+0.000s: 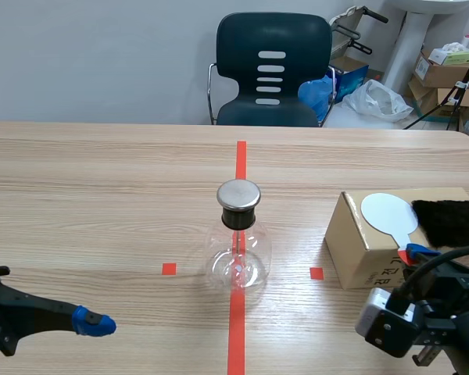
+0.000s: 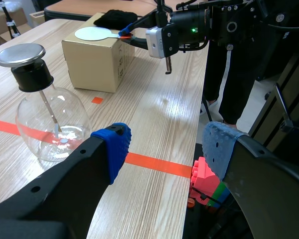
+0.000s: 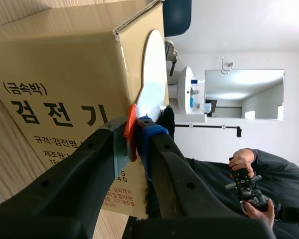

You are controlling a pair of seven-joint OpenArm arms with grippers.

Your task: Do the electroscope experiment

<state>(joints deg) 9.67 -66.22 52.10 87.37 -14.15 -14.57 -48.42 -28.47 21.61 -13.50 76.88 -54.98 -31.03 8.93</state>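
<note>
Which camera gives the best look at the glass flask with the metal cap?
The left wrist view: the flask is close, with cap, black stopper and inner rod clear. The scene view shows it whole but smaller, on the red tape line. The right wrist view misses it.

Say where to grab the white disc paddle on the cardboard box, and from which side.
Take the orange-red handle, coming in at the near edge of the cardboard box. The white disc paddle lies flat on the box top, so nothing slips under the disc; the thin handle reaches the edge. The right gripper is shut on it there.
</note>
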